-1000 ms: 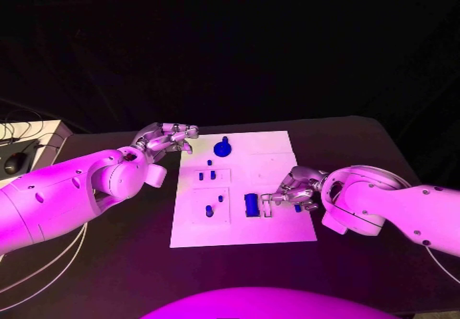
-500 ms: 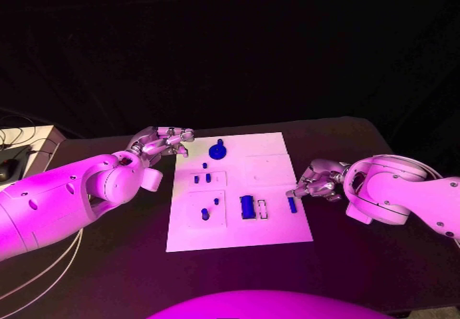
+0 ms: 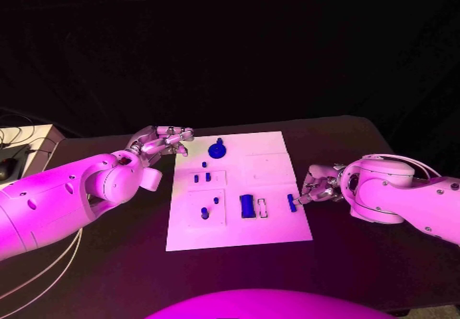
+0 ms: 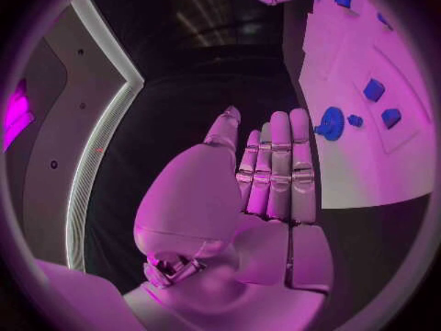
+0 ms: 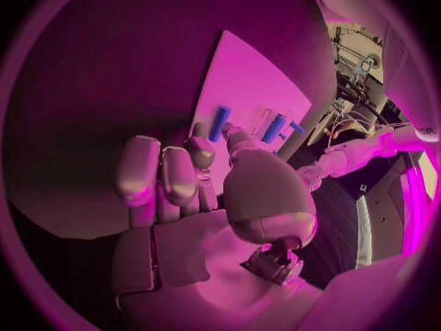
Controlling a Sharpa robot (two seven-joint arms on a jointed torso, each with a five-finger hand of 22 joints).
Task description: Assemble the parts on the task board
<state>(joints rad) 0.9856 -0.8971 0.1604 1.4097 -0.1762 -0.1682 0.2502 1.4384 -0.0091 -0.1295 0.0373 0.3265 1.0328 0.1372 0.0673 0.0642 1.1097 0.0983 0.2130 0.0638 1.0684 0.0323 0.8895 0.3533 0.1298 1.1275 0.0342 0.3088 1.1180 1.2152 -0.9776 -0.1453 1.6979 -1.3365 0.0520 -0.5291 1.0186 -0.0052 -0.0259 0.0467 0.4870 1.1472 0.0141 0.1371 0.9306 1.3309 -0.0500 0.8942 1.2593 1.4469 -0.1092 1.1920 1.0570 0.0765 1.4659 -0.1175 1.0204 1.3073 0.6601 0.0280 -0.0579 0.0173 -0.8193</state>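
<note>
From above, the white task board lies mid-desk, blue parts on it. My left hand hovers off its far left corner beside a round blue part. My right hand sits at the board's right edge, fingertips just beside a small blue bar; I cannot tell if they touch it.

From my left wrist, my left hand is flat, fingers straight, side by side, holding nothing.

From my right wrist, my right hand shows fingers curled near the bar, grasping nothing.
</note>
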